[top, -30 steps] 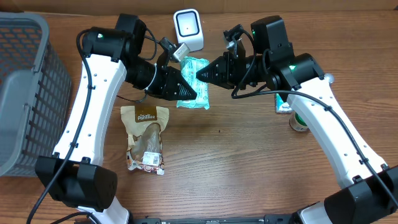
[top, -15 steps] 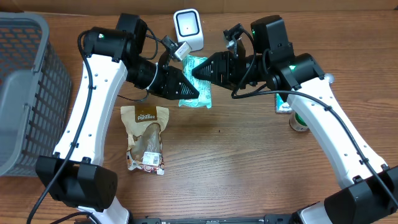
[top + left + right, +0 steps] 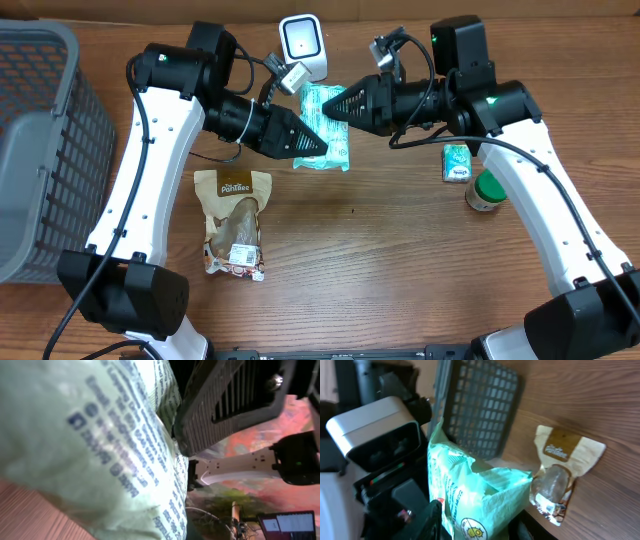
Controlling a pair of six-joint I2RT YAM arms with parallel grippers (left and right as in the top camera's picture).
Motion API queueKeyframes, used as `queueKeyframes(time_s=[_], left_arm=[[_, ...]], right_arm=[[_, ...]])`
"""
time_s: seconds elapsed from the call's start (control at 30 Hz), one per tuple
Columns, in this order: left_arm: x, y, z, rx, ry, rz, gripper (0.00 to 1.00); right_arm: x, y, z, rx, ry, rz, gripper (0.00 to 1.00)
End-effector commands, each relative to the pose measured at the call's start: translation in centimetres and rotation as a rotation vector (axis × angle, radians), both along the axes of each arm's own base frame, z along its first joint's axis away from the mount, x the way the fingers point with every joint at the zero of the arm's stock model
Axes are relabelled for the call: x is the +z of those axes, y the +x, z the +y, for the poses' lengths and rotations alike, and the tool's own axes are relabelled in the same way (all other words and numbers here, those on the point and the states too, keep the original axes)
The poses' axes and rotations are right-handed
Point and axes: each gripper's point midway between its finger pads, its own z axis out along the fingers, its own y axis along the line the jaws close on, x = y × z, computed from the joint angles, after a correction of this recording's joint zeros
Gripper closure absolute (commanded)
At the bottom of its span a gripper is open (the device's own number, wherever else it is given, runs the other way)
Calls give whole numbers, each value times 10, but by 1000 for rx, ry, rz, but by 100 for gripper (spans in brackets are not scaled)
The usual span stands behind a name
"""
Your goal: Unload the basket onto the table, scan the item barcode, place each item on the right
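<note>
Overhead showed left gripper point(image 3: 318, 148) clamping the packet point(image 3: 338, 138), right gripper point(image 3: 337, 103) hold indeterminate; uneven pulling could drop it short of the scanner point(image 3: 302, 45) at 12 o'clock.

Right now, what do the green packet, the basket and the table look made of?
Green packet: probably thin plastic film; it crinkles and carries printed text. Basket: grey moulded plastic, judging by its even lattice walls. Table: wood or wood-look laminate, with brown grain and a matte surface.
</note>
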Motion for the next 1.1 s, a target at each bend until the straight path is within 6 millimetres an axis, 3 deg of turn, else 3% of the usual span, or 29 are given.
queueKeyframes(time_s=[0.0, 0.27, 0.47, 0.57, 0.67, 0.77, 0.9, 1.07], left_arm=[[15, -1, -6, -35, -111, -45, 96], [30, -4, -10, -54, -207, -64, 96], [42, -5, -13, -66, -283, -86, 96], [43, -3, -10, -57, -287, -89, 96], [43, 0, -7, -49, -287, -97, 96], [43, 2, -4, -40, -287, -98, 96], [43, 2, -4, -42, -287, -107, 96], [37, 4, -3, -44, -256, -126, 96]], right_arm=[[16, -12, 0, 85, 78, -44, 64], [21, -9, 0, 91, 93, -84, 63], [41, -23, 3, 197, 196, -117, 64], [42, -19, -2, 180, 195, -121, 66], [42, -12, -12, 152, 193, -120, 75], [43, -9, -19, 145, 204, -120, 78], [45, -12, -18, 162, 215, -121, 79], [46, -11, -17, 162, 215, -134, 93]])
